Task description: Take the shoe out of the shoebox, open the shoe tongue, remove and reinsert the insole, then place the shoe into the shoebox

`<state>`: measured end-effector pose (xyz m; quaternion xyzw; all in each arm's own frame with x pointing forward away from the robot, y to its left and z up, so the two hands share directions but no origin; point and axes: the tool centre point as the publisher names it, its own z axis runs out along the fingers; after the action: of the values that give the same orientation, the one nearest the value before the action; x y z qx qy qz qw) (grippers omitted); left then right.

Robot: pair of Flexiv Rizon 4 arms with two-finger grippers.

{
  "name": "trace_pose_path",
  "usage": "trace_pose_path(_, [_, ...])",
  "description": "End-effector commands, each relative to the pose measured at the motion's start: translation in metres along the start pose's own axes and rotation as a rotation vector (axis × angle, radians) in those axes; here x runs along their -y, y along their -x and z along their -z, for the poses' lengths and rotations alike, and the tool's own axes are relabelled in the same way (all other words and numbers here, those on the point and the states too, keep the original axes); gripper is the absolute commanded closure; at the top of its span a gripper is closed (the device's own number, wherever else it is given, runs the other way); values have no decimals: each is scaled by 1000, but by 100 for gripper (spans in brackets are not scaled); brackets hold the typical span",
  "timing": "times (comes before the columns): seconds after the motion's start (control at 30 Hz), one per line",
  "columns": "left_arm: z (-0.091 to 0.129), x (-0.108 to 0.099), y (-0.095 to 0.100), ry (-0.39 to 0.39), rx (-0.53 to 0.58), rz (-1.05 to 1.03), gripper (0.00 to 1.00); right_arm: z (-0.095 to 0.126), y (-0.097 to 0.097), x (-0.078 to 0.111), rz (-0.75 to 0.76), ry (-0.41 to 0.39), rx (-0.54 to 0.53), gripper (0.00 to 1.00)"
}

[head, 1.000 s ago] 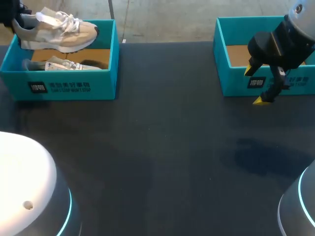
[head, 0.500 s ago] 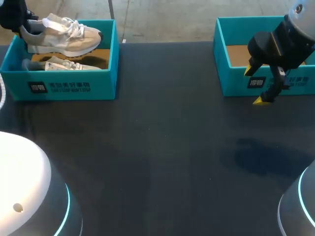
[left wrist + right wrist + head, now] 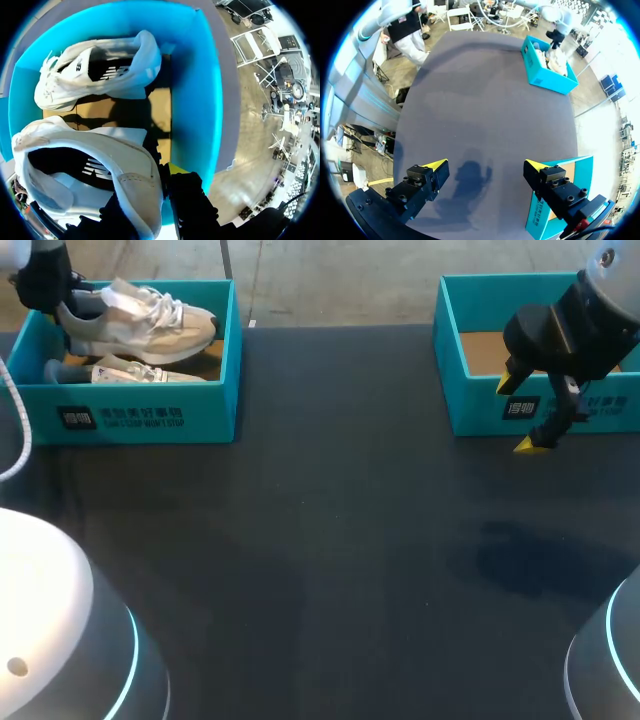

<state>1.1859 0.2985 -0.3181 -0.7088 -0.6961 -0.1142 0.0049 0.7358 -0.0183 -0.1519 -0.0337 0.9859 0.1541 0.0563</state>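
A beige and white shoe (image 3: 140, 325) hangs level over the left teal shoebox (image 3: 232, 350), its toe towards the box's right wall. My left gripper (image 3: 50, 292) is shut on its heel. In the left wrist view the heel collar of this held shoe (image 3: 100, 165) sits pinched in my left gripper (image 3: 150, 185). A second shoe (image 3: 95, 70) stands upright on the cardboard floor of the box (image 3: 200, 100). My right gripper (image 3: 518, 415) hangs open and empty at the front wall of the right teal shoebox (image 3: 450, 350).
The dark table (image 3: 330, 540) spreads between the two boxes. In the right wrist view my right gripper (image 3: 485, 164) points at bare tabletop, with the right box (image 3: 560, 200) beside it and the left box (image 3: 547, 75) far off.
My left arm has carried the shoe to the right and lower, closer over the left box. The right arm has not moved.
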Motion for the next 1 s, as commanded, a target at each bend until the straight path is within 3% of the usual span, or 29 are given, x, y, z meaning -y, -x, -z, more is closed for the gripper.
trace_pose_path(0.03, [-14, -10, 1, -16, 5, 1, 100, -1, 3, -1, -1, -4, -5, 0])
trace_pose_path(1.0, [-64, -9, 13, -87, -12, 22, 100, -1, 3, -1, -1, -4, -5, 0])
